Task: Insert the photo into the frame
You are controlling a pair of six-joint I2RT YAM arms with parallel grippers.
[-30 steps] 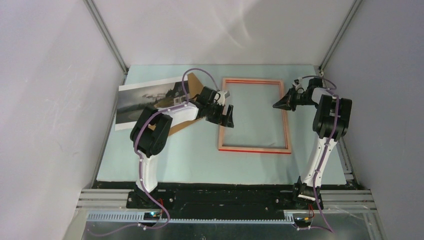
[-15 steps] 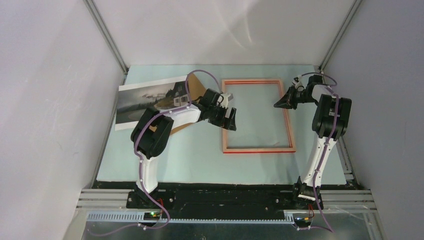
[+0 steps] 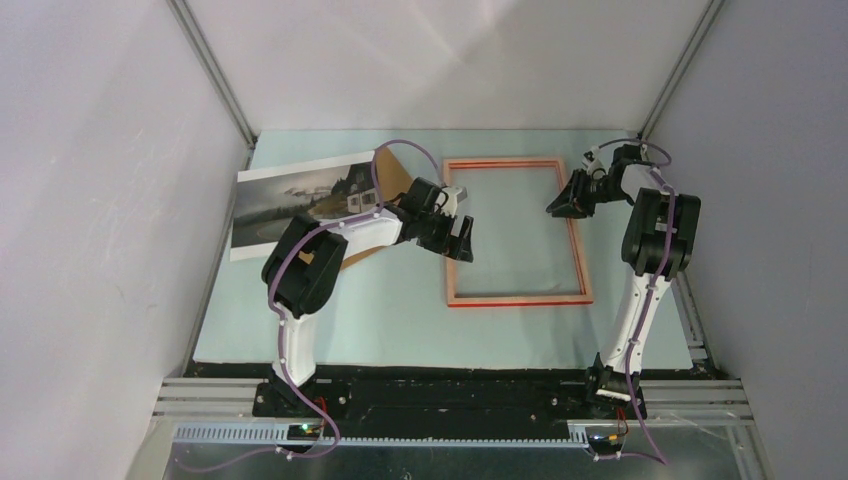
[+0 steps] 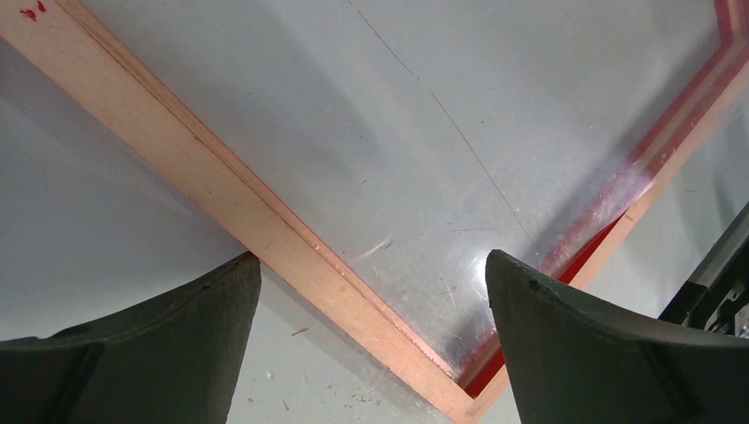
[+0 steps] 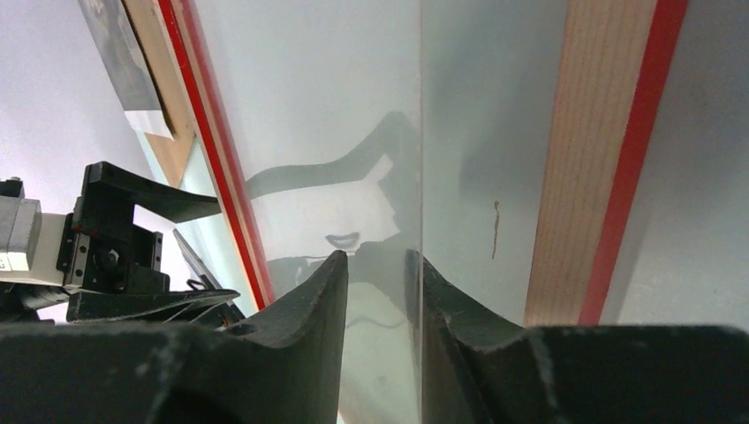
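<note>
While the large thin rectangular wooden frame [image 3: 517, 297], red-fronted, is lying pale back up beneath both pincers, the left pincer [image 4: 371, 258] is hovering wide apart over one rail. The right pincer [image 5: 380, 256] is showing a narrow gap, clamping nothing I can make out. The grey misty paper photo [image 3: 290, 195] is resting well left of the left pincer (on a plain brown board [image 3: 392, 175]). I judge that fetching it is coming next, calling for a thin-edge grip. No readable writing is showing.

From high behind the near edge of the frame [image 3: 518, 297], the top camera looked down on it whole. The left wrist camera hung close over its left rail, the right one over its right rail, facing left. All shared the frame.
</note>
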